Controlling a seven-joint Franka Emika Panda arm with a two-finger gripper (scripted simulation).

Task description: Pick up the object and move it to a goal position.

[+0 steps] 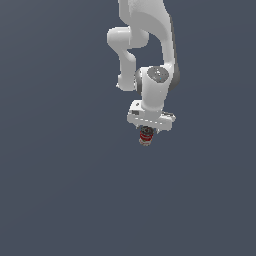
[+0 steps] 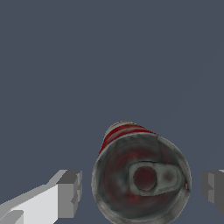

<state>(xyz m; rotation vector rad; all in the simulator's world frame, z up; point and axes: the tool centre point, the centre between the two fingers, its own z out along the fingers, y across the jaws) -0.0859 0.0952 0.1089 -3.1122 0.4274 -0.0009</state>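
The object is a small soup can (image 1: 145, 139) with a red and white label. It stands upright on the flat grey floor, right under the white hand. In the wrist view I look down on the can's dark metallic top (image 2: 142, 179) with its pull tab. My gripper (image 2: 141, 189) is open and straddles the can. One finger (image 2: 70, 192) stands on one side and the other finger (image 2: 213, 186) on the opposite side, each with a small gap to the can's wall. In the exterior view the can's upper part shows just below the gripper.
The white arm (image 1: 155, 60) reaches down from the top of the exterior view. Around the can lies only the plain grey floor (image 1: 60, 190). No goal marker shows.
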